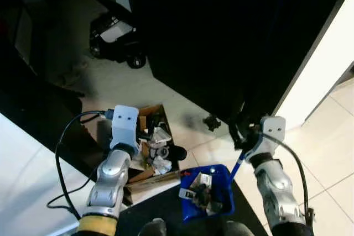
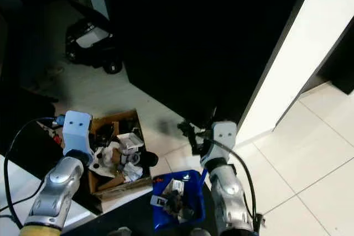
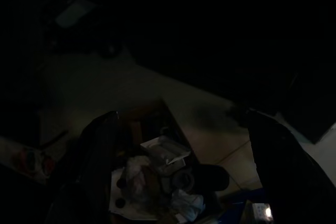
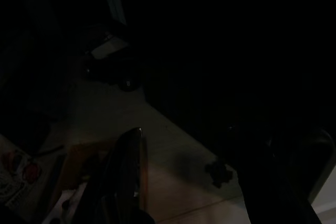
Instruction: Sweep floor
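A blue dustpan holding paper scraps and dark bits sits low in front of me. Its blue handle rises to my right gripper, which is open and not holding it. A dark scrap lies on the pale tiles just beyond that gripper. My left gripper hovers open over a cardboard box stuffed with crumpled paper and a black cylinder. In the dim left wrist view its two fingers stand wide apart with nothing between them.
A tall black cabinet fills the far side, with a white wall to its right. A black and white toy car stands far left. A black cable loops beside my left arm. A dark mat lies by my feet.
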`<state>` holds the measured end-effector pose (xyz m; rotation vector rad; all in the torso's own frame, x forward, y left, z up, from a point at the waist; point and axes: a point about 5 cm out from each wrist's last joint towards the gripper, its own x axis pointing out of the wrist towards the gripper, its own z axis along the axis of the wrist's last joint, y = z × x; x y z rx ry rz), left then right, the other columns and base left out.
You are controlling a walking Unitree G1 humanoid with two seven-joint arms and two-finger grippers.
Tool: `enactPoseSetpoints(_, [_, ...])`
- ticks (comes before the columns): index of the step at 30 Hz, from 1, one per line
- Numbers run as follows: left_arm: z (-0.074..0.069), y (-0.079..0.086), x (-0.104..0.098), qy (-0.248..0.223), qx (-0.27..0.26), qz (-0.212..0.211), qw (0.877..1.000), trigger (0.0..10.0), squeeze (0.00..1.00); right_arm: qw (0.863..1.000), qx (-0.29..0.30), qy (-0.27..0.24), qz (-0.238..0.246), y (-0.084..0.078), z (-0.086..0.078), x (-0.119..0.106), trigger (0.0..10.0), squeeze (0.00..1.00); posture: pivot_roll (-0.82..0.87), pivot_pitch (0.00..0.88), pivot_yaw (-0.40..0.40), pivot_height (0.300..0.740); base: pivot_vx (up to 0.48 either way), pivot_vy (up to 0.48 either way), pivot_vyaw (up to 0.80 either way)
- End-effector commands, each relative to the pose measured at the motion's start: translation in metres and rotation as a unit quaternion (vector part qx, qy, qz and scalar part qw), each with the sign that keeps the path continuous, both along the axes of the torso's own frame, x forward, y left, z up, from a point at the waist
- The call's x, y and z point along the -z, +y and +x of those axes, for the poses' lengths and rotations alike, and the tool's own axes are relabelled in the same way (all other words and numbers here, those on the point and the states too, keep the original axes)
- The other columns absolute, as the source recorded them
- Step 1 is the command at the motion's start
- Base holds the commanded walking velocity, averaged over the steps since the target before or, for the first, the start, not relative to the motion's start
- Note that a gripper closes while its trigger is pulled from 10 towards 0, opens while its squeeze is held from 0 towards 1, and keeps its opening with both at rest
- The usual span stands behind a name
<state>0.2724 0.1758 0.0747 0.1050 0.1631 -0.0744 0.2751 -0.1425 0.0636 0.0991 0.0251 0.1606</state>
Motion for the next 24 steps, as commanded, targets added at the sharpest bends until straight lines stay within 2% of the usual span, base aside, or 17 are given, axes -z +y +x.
enactPoseSetpoints(1, [0.001,0.002,0.006,0.018,-0.008,-0.004,1.000,10.0,0.00,1.000,0.002,0.011,0.001,0.000,0.001,0.004,10.0,0.00,-0.06,0.000,0.080,0.740,0.000,0.000,0.00])
enactPoseSetpoints(6, [0.000,0.006,0.006,0.017,-0.016,0.029,0.999,10.0,0.00,1.000,-0.002,0.013,-0.011,-0.002,0.001,0.003,10.0,0.00,-0.05,0.000,0.075,0.740,0.000,0.000,0.00])
enactPoseSetpoints(13, [-0.003,0.007,0.009,0.019,-0.023,0.025,0.999,10.0,0.00,1.000,-0.006,0.014,-0.010,-0.002,0.001,0.003,10.0,0.00,-0.05,0.000,0.072,0.740,0.000,0.000,0.00])
enactPoseSetpoints(17, [-0.007,0.005,0.015,0.029,-0.020,0.027,0.999,10.0,0.00,0.998,-0.024,0.047,-0.028,0.001,-0.014,0.022,10.0,0.00,-0.05,0.007,0.066,0.740,0.000,0.000,0.00])
enactPoseSetpoints(20, [-0.009,0.007,0.021,0.037,-0.017,0.042,0.998,10.0,0.00,0.996,-0.025,0.076,-0.041,-0.003,-0.025,0.038,10.0,0.00,-0.05,0.013,0.063,0.740,0.000,0.000,0.00])
enactPoseSetpoints(24, [-0.014,0.007,0.028,0.048,-0.008,0.065,0.997,10.0,0.00,0.994,-0.019,0.098,-0.048,-0.010,-0.033,0.049,10.0,0.00,-0.05,0.013,0.063,0.740,0.000,0.000,0.00])
